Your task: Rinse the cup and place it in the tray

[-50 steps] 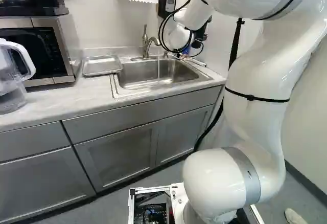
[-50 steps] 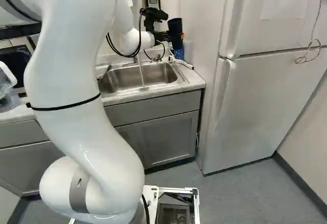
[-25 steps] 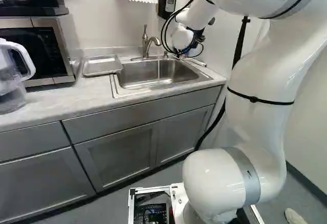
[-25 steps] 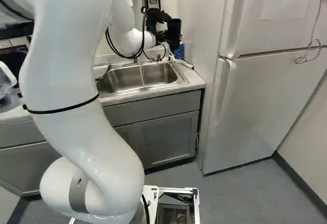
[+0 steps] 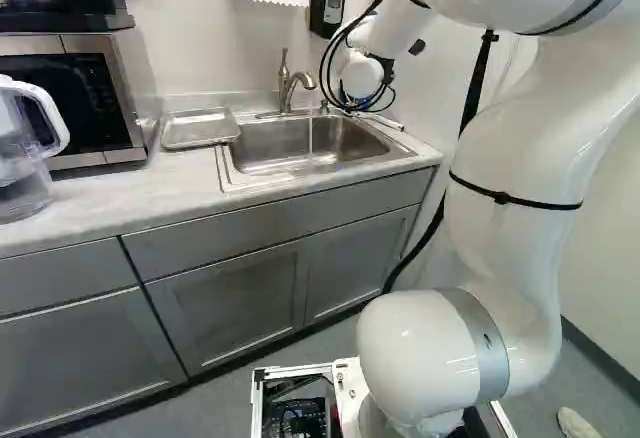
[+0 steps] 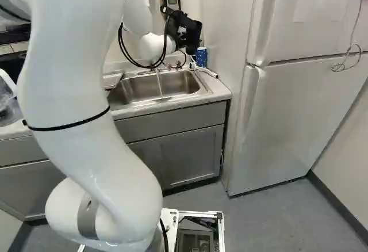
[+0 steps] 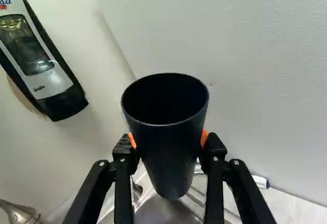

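Grey-white countertop (image 5: 110,198) runs along a pale wall (image 5: 200,58). Reading the stainless-steel sink (image 5: 300,150) as a clock from the base, twelve towards the wall, the brushed-metal faucet (image 5: 287,93) stands near eleven, its thin water stream (image 5: 310,136) falling into the basin. The shallow rectangular metal tray (image 5: 200,128) lies at about ten, the clear pitcher with a white handle (image 5: 25,148) near nine, the white refrigerator (image 6: 282,91) at three. A grey-and-black soap dispenser (image 7: 38,55) hangs high at about twelve.

The tall black tapered cup (image 7: 166,132) is raised towards one o'clock, apart from the stream, mouth upward; its dark inside hides any water. Whether rinsing is finished, I cannot tell.

Several things could go wrong. Wet walls and taper might let the cup slip down through the grip. Tipping it away from the basin could pour leftover water over the counter. A swing towards ten could bring the cup, or the loose black cables (image 5: 330,63) on the white arm (image 5: 510,158), against the faucet; a wide turn near twelve could knock the dispenser.

As for the black gripper (image 7: 167,143), its fingers stand a cup's width apart, partway open, orange pads (image 7: 204,137) pressing the cup from both sides. It has a grasp on the cup.
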Tool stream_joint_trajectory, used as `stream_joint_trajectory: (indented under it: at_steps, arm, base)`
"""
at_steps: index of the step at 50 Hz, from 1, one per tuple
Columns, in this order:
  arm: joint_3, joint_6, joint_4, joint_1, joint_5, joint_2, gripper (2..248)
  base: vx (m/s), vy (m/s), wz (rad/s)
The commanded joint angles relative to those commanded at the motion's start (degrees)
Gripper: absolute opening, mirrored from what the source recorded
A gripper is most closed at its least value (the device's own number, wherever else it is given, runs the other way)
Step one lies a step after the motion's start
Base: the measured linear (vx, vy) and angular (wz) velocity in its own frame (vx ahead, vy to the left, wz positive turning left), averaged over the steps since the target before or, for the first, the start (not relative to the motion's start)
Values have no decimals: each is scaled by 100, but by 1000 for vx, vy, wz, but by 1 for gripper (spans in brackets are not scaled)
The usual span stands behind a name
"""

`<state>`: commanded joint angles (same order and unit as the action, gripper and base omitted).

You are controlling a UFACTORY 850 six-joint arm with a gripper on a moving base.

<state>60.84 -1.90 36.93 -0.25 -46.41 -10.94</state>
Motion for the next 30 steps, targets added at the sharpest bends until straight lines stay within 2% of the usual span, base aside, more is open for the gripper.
stream_joint_trajectory:
  at_steps: [18, 30]
  arm:
    - [33, 1084, -821, -160, 73, -30, 125]
    - [59, 1084, -1417, -234, 227, -54, 125]
  base:
    - [0, 0, 0]
    - [0, 0, 0]
